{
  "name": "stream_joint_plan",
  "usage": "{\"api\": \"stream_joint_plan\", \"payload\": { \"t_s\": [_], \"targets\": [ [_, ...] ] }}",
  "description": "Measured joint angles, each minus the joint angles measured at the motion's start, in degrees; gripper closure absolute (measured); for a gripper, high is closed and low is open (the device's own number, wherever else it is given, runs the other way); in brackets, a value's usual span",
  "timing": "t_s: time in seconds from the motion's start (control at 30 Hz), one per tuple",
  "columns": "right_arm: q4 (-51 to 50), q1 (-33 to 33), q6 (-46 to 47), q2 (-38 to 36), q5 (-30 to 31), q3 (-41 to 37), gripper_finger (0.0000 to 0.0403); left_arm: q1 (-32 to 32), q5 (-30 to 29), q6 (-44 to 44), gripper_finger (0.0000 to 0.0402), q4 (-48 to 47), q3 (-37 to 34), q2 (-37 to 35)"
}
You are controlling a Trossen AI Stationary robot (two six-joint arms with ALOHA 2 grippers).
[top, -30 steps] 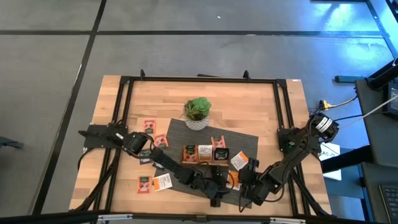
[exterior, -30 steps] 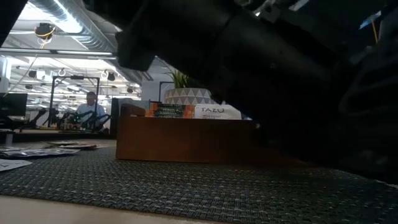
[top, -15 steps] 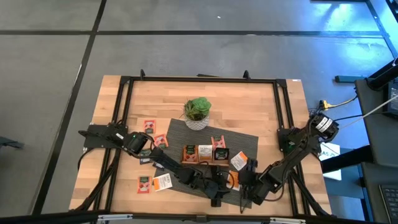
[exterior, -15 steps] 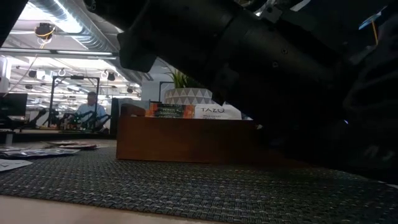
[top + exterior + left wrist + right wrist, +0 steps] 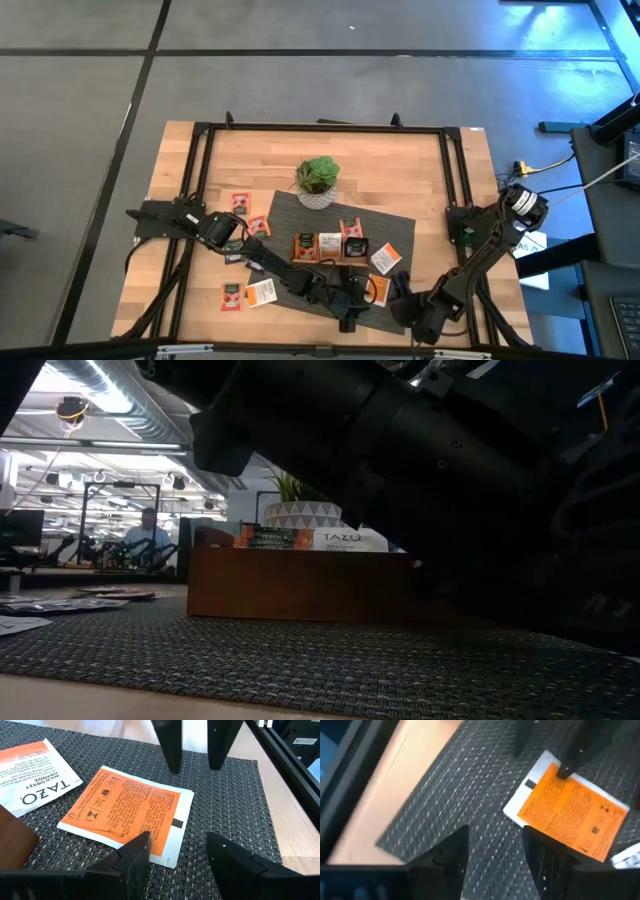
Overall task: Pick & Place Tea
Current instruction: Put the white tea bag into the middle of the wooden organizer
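High view: the light wooden desk (image 5: 400, 160) carries a dark woven mat (image 5: 395, 228), a small green plant in a white pot (image 5: 317, 178) and a long brown wooden tray (image 5: 330, 258) with sachets standing in its compartments. Other flat square tea sachets lie near the desk's left edge. The left gripper (image 5: 358, 296) is low over the front edge of the mat, at a flat orange and white tea sachet (image 5: 375, 288). The right gripper (image 5: 408, 300) is just beside it, near the front right corner of the mat.

Low view: dark arm parts fill most of the picture, and the tray stands behind on the mat.

Left wrist view: the left gripper's fingers (image 5: 131, 859) are parted, holding nothing, with the orange sachet lying flat between and beyond them; one finger is at its white edge. A white sachet with orange print (image 5: 35, 770) lies beside it.

Right wrist view: the right gripper's fingers (image 5: 445, 855) are also parted and empty.

The sachet is probably very light, thin and bendable, and flat on the mat it is hard to pinch, so taking one free edge or corner seems best.
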Motion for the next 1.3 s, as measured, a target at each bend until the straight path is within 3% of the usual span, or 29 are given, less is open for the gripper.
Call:
{"api": "stream_joint_plan", "payload": {
  "t_s": [0.2,0.37,0.57,1.3],
  "targets": [
    [-3.4,1.8,-13.3,0.0,10.2,0.4,0.0244,0.0,0.6,-0.1,0.0211,-0.1,0.0,0.0],
    [-5.7,2.0,-23.1,0.0,10.6,0.5,0.0267,0.0,0.7,-0.6,0.0211,-0.1,0.0,0.0],
    [-9.5,1.7,-28.7,0.0,15.1,0.4,0.0288,0.0,0.7,-0.5,0.0212,-0.1,-0.1,0.0],
    [-6.1,1.0,-28.8,0.0,11.8,-3.1,0.0292,0.0,0.4,-1.5,0.0212,1.9,-0.2,-0.1]
  ]
}}
